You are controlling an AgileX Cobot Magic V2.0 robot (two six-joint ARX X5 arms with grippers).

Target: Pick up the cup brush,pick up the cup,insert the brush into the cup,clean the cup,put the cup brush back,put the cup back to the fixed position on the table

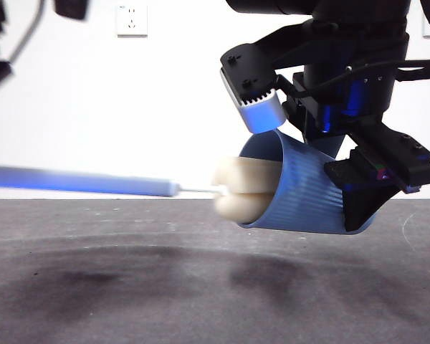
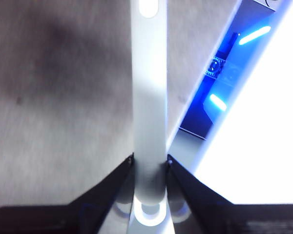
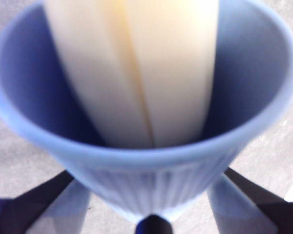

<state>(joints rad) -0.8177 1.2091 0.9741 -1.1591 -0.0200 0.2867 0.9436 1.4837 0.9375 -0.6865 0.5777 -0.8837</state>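
Observation:
The blue ribbed cup (image 1: pixel 304 193) hangs tilted on its side just above the table (image 1: pixel 129 287), mouth facing left, with my right gripper (image 1: pixel 365 193) shut on its body. In the right wrist view the cup (image 3: pixel 151 180) fills the picture between the two jaws. The cup brush lies level, and its cream sponge head (image 1: pixel 244 190) is partly inside the cup's mouth (image 3: pixel 136 73). Its grey handle (image 1: pixel 79 181) runs off to the left. My left gripper (image 2: pixel 150 163) is shut on that handle (image 2: pixel 149 97), out of the front view.
A wall socket (image 1: pixel 132 20) is on the white wall behind. The dark grey table shows dark patches below the cup. A black arm tip (image 1: pixel 72 7) shows at the top left corner.

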